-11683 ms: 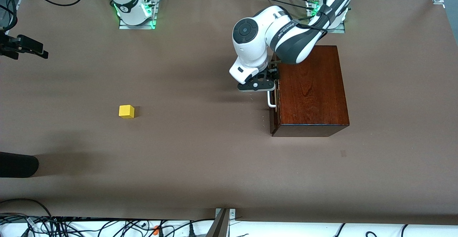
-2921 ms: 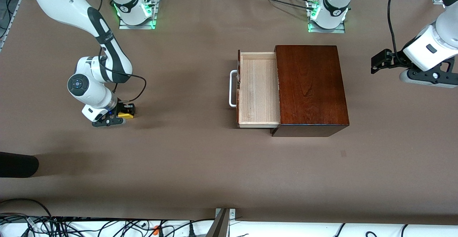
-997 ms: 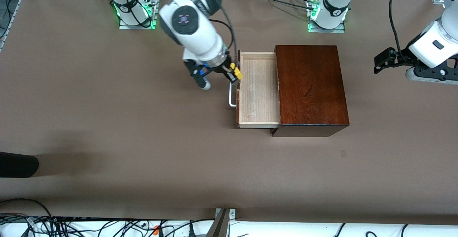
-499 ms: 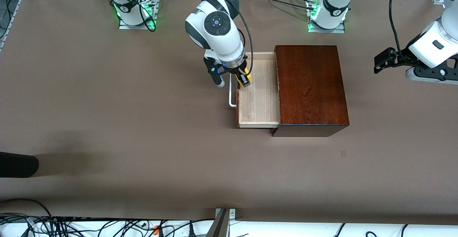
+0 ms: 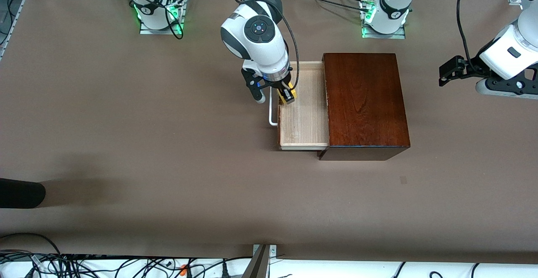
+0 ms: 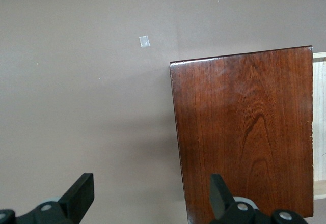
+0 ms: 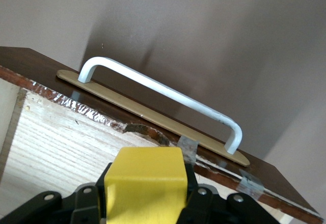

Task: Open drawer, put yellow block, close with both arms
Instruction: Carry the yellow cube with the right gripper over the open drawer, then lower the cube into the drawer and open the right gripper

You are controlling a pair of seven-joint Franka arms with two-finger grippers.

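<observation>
The drawer (image 5: 303, 118) stands pulled out of the dark reddish-brown wooden box (image 5: 365, 103), its pale wood tray bare inside. Its white loop handle (image 5: 272, 112) points toward the right arm's end; the right wrist view shows this handle (image 7: 163, 94) on the dark front. My right gripper (image 5: 287, 94) hangs over the tray's handle-side edge, shut on the yellow block (image 5: 288, 95), which fills the space between its fingers (image 7: 145, 183). My left gripper (image 5: 446, 73) waits in the air past the box at the left arm's end, open and holding nothing (image 6: 151, 203).
Green-lit arm bases (image 5: 159, 15) (image 5: 384, 17) stand along the table's robot edge. A black object (image 5: 21, 192) pokes in at the right arm's end, nearer the camera. Cables (image 5: 84, 265) hang below the front edge. Brown tabletop (image 5: 168, 164) spreads around the box.
Over the last second my right gripper held the yellow block above the tray's edge and barely shifted. The left arm moved away from the drawer handle earlier and is now still.
</observation>
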